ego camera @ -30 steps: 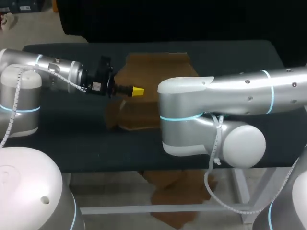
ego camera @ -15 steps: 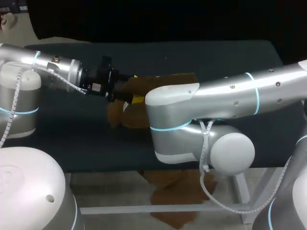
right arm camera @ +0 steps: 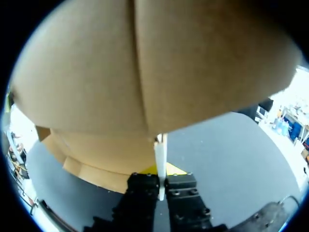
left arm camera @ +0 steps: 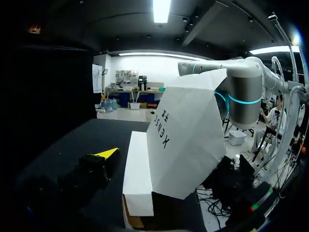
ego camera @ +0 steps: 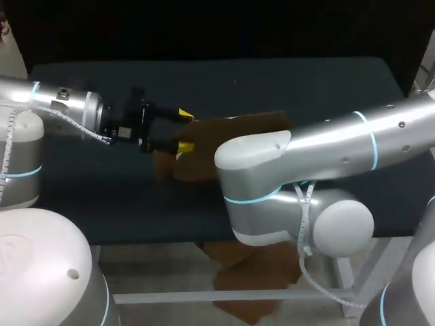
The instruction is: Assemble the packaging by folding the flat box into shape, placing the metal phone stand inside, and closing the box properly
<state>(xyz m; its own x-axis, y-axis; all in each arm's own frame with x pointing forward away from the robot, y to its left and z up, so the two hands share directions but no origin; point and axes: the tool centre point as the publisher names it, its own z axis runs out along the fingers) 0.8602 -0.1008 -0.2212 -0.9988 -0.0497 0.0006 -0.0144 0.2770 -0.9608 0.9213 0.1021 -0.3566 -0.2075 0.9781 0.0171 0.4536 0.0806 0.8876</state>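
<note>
Pinching creased cardboard box (right arm camera: pixel 145 72) by thin edge w/ R hand (right arm camera: pixel 161 175).

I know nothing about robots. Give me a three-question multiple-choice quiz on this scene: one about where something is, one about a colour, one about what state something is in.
1. Where are the left arm's jaws?
A. right beside the cardboard box
B. raised high above everything
C. tucked back against the arm's own base

2. What colour are the jaw tips?
A. red
B. yellow
C. green

3. The right arm's jaws are:
A. wide open
B. shut on nothing
C. shut on a box panel's edge

Answers: 1 A, the head view shows them at the box's edge. 2 B, both tips show bright yellow. 3 C, the right wrist view shows the thin edge pinched between them.
</note>
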